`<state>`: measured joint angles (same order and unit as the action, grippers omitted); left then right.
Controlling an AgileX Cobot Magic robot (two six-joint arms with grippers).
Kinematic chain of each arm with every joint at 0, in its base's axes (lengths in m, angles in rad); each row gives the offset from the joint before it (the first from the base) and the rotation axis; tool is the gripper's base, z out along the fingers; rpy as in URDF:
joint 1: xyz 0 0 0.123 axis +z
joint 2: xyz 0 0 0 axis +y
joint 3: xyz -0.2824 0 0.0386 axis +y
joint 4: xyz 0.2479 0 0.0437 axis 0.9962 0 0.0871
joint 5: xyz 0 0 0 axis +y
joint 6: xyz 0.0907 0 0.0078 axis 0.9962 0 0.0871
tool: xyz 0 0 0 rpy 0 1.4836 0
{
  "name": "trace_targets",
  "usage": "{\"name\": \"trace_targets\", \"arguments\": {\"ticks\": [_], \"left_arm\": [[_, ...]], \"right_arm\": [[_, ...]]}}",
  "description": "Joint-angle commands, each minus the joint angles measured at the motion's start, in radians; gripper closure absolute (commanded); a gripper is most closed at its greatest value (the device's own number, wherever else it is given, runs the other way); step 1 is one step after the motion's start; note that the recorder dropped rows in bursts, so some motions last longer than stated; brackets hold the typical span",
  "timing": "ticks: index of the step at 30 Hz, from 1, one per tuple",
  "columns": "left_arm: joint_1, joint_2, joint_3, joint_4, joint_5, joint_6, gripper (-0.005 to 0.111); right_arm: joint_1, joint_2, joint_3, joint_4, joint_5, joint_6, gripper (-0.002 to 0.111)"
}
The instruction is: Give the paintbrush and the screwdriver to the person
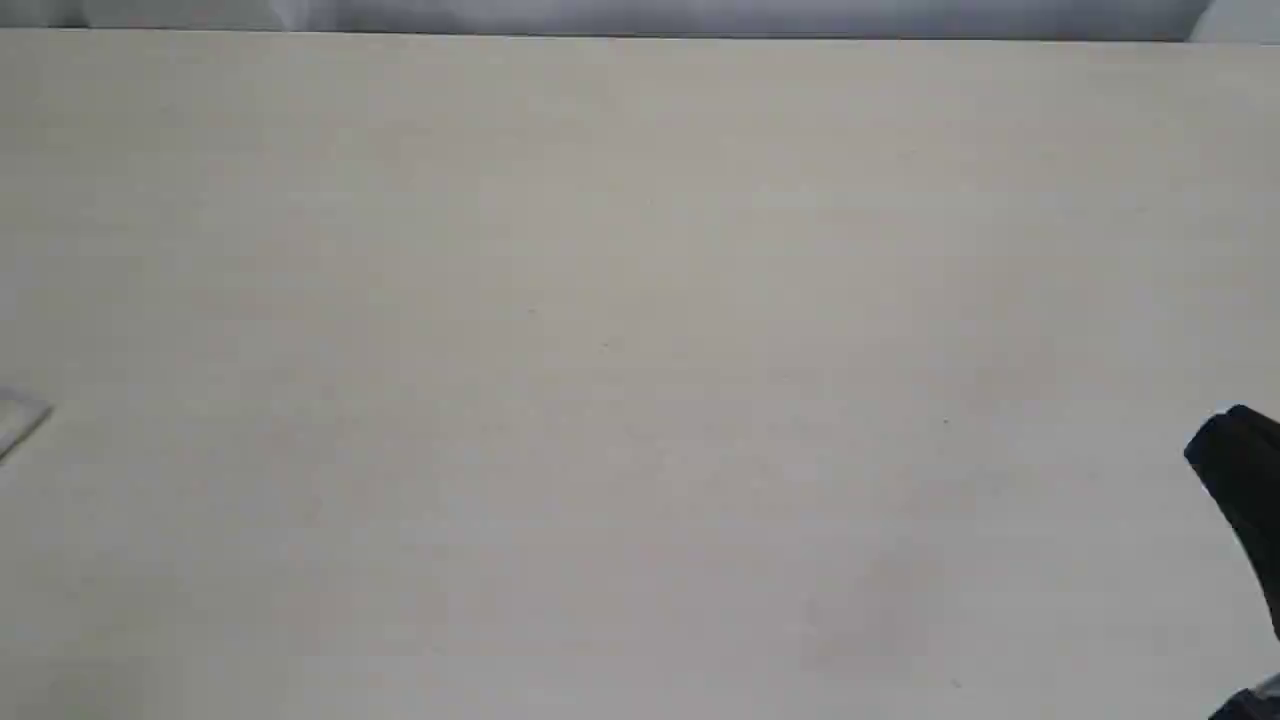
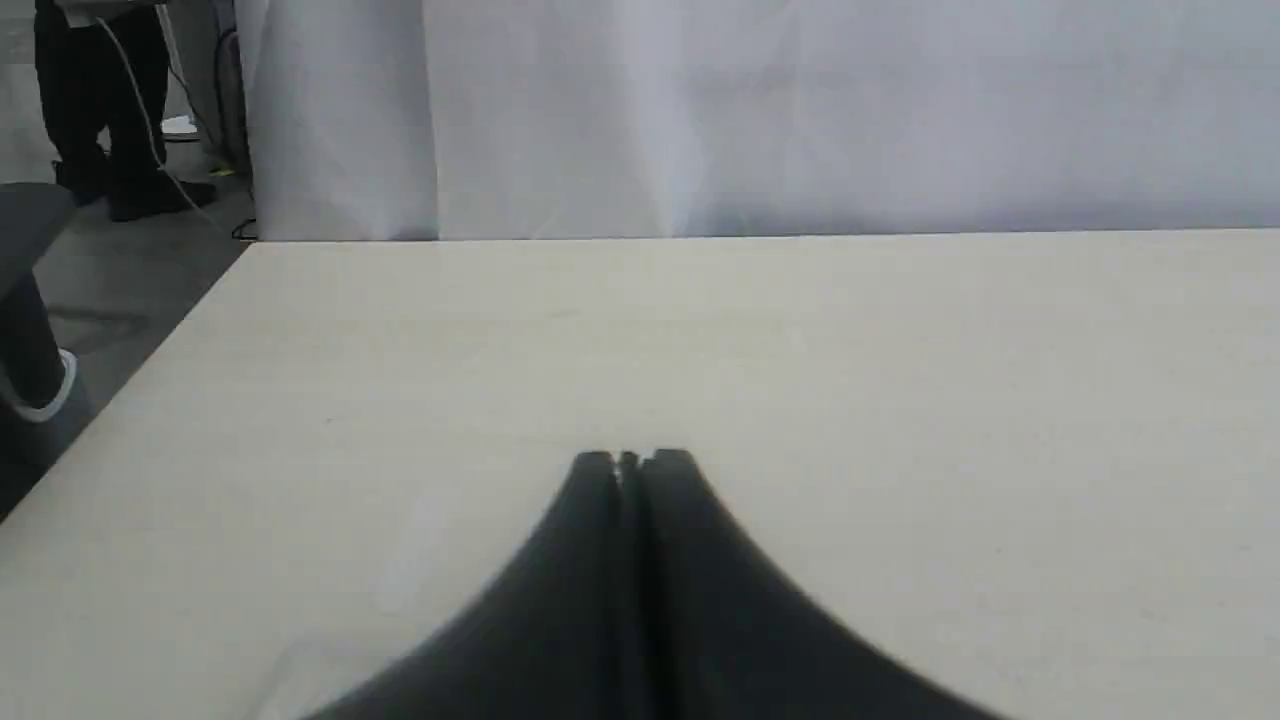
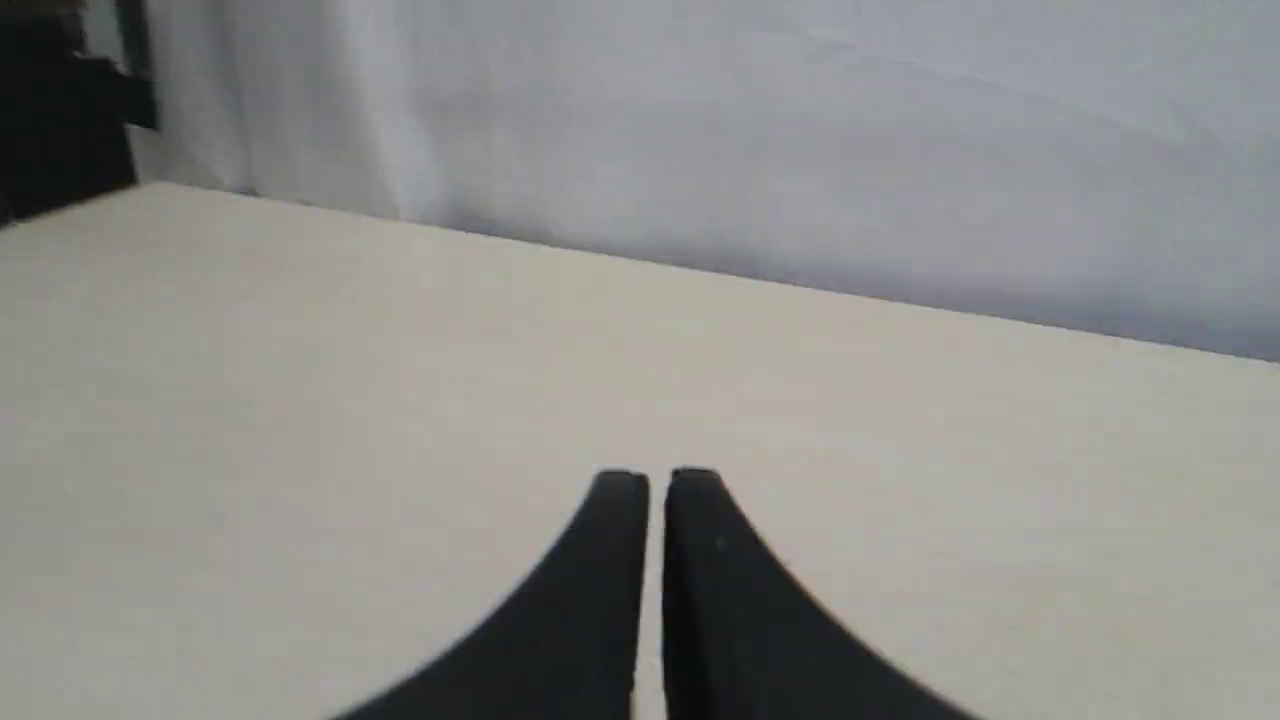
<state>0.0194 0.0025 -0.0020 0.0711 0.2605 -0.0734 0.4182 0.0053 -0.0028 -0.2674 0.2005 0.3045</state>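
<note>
Exterior view: smooth matte cream table; rounded black tip of the right arm at right edge; paintbrush, screwdriver, person out of sight.
Left wrist view: left gripper, tapered black fingers pressed together, empty; white cloth curtain far.
Right wrist view: right gripper, narrow slit, empty.
Progress: 0 tools visible; done or unstarted, cannot tell.

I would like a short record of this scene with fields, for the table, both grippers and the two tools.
table: pale, plain surface
left gripper: shut, holds nothing
right gripper: shut, thin slit between fingers, holds nothing
paintbrush, screwdriver: seen in no view
backdrop: white cloth behind table
</note>
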Motion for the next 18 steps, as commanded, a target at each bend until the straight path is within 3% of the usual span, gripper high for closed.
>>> {"name": "trace_targets", "arguments": {"ticks": [1, 7, 18], "left_arm": [[-0.008, -0.002, 0.002, 0.0, -0.013, -0.002, 0.107], [-0.008, -0.002, 0.002, 0.0, -0.013, -0.002, 0.107], [-0.008, -0.002, 0.002, -0.002, -0.013, -0.002, 0.107]], "right_arm": [[-0.09, -0.005, 0.003, -0.041, 0.047, -0.005, 0.104], [-0.27, -0.005, 0.003, -0.064, 0.067, -0.005, 0.104], [-0.446, -0.005, 0.003, -0.066, 0.094, -0.005, 0.104]]}}
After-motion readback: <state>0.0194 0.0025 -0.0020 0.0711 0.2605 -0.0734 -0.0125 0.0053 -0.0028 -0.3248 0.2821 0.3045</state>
